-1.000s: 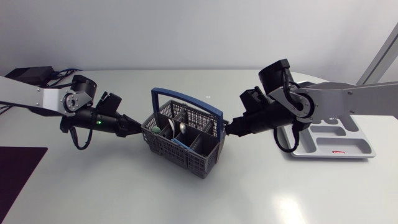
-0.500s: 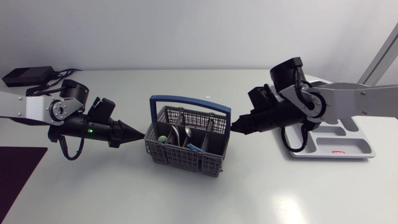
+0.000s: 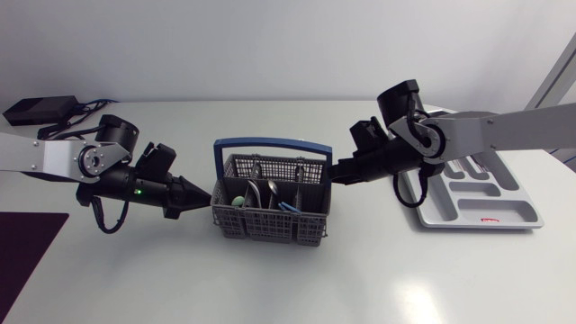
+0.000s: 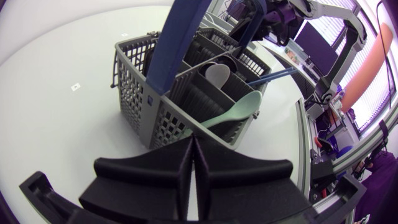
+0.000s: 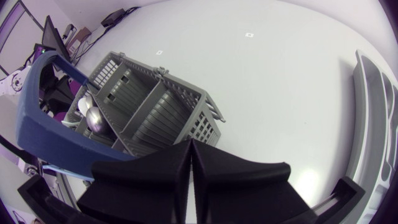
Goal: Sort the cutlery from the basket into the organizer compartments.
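Head view: grey lattice basket (image 3: pixel 270 228), blue handle (image 3: pixel 270 143)

No writing can be read anywhere. The light grey plastic cutlery organizer tray (image 3: pixel 526 216) carries a small red label (image 3: pixel 490 220) on its near rim (its print is too small to make out). The white table (image 3: pixel 270 279) bears a few tiny dark marks (image 5: pixel 249 35), too small to read as letters or numbers. A small green indicator light (image 3: pixel 137 190) glows on the left arm's black wrist.
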